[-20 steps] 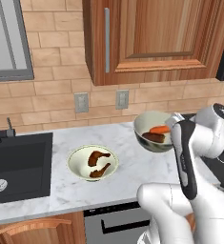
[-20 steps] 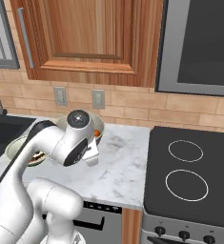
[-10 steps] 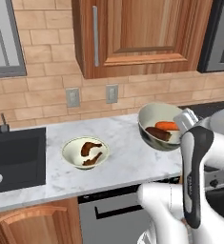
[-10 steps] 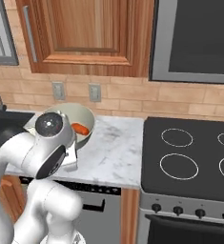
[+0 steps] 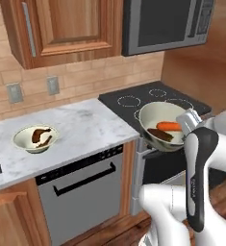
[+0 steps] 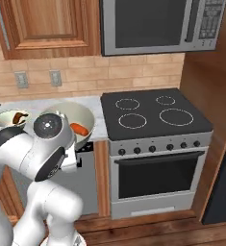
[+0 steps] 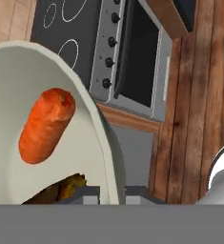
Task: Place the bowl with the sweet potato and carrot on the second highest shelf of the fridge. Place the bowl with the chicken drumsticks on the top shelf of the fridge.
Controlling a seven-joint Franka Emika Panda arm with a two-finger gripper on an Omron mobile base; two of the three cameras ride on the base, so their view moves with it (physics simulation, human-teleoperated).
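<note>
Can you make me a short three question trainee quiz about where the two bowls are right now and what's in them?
1. True or false: the white bowl with the orange carrot rests on the marble counter.
2. What lies in the cream bowl on the counter? A) chicken drumsticks B) apples C) nothing
3. Fill in: the carried bowl hangs in front of the black ____.

Key: 1 false, the arm holds it by its rim, off the counter; 2 A; 3 stove.
</note>
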